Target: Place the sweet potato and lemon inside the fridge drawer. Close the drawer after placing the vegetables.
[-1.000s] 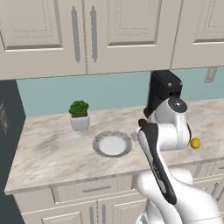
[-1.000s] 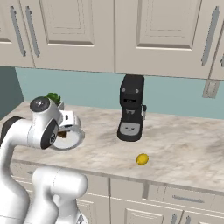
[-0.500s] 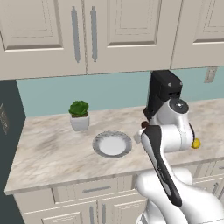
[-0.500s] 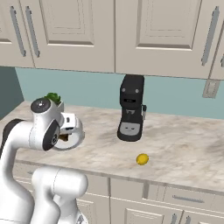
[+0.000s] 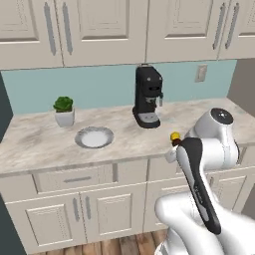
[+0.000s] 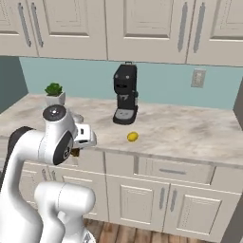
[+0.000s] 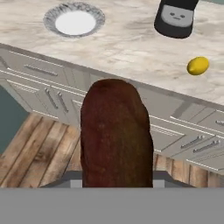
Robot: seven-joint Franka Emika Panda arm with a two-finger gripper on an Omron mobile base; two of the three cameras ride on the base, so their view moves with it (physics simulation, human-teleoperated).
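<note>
Backing away from the counter is what the base seems to have done over the last second: both base views now take in the cabinet fronts and the wood floor, so the whole scene has shifted with the cameras, not the things on it. The claw (image 7: 117,183) is clamped on the sweet potato (image 7: 116,133), which rises dark brown between the tips in the hand view, hanging out over the floor in front of the cabinets. That means the first item is picked and on its way; I judge the next stage is the drive to the fridge drawer.

From the right base view the hand sits tucked close to the robot's body, just in front of the counter (image 6: 190,135) edge, low and pulled in, a carrying pose; its fingers are hard to make out there.

Outward on the counter, the lemon (image 6: 133,136) lies untouched near the front edge, a little right of the black coffee machine (image 6: 125,93). Farther left is the white plate (image 5: 94,137), now bare, and beyond it a small potted plant (image 5: 63,110) near the wall. The lemon will need a second trip.
</note>
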